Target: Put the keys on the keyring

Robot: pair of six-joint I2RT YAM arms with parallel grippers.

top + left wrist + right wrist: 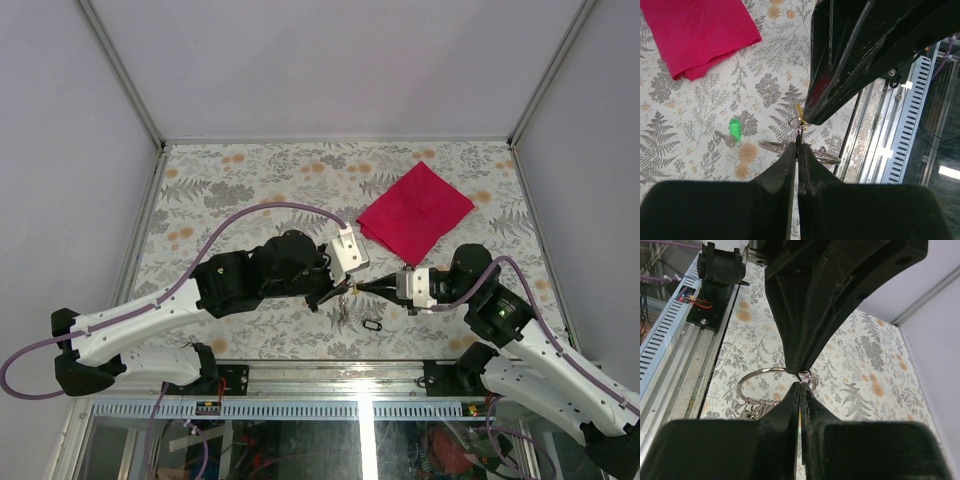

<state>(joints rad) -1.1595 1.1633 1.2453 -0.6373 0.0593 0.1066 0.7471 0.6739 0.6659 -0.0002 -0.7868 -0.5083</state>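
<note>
The silver keyring (760,371) hangs well above the table between my two grippers, with several keys (754,409) bunched on its lower side. My left gripper (799,142) is shut on the ring's wire (771,145). My right gripper (800,385) is shut on a pale yellow key tag (799,110), whose small loop (801,123) touches the big ring right at the left fingertips. In the top view both grippers, left (343,291) and right (362,288), meet tip to tip over the keyring (345,312). One black key tag (373,326) lies loose to the right.
A folded red cloth (415,210) lies at the back right and also shows in the left wrist view (695,35). A key with a green tag (734,129) lies on the floral table. The table's metal front rail (900,130) is close by.
</note>
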